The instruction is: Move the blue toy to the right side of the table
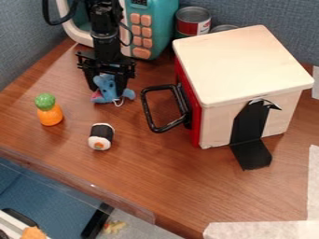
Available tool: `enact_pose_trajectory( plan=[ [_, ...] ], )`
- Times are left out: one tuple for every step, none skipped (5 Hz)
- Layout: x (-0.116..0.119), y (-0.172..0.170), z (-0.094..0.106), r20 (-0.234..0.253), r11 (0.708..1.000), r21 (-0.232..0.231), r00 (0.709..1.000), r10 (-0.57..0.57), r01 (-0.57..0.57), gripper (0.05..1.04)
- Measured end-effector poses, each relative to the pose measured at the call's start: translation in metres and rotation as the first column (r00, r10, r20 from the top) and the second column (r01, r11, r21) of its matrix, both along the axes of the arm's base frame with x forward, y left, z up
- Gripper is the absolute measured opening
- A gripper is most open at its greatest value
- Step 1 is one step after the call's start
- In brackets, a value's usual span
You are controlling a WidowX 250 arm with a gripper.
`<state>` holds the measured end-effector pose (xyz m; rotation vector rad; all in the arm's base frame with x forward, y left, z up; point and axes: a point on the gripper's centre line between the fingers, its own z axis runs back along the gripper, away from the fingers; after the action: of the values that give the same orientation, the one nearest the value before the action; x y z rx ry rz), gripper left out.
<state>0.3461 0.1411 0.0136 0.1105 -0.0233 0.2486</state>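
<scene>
Here's the black robot gripper (112, 87) around the blue animal-shaped toy (107, 87), upper left, can't tell if clenched, red-labelled metal can (192, 21) top centre!

Smooth wood-grain table (143, 172); matt wooden box (240, 63), glossy handle (147, 109); cloth-like blue toy (107, 86); metal-topped can (192, 15).

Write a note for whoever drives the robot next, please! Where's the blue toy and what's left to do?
Gripper: down at the blue toy; I can't tell if it has a hold.
Toy: picture's left part of the table, left of the big box.
Done: gripper is at the toy.
Left: get the toy to the right side.
</scene>
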Motion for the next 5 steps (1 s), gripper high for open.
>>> enact_pose_trajectory(
  plan=[
    [0.000, -0.001, 0.002, -0.001, 1.000, -0.006, 1.000, 0.005, -0.005, 0.460],
    [-0.003, 0.014, 0.030, 0.058, 0.999, 0.003, 0.997, 0.048, -0.048, 0.324],
    [-0.015, 0.048, 0.056, 0.113, 0.992, 0.005, 0.986, 0.126, -0.127, 0.265],
    [-0.015, 0.080, 0.072, 0.148, 0.985, 0.028, 0.975, 0.164, -0.170, 0.250],
    [-0.026, 0.111, 0.052, 0.100, 0.973, 0.022, 0.969, 0.227, -0.230, 0.250]
  ],
)
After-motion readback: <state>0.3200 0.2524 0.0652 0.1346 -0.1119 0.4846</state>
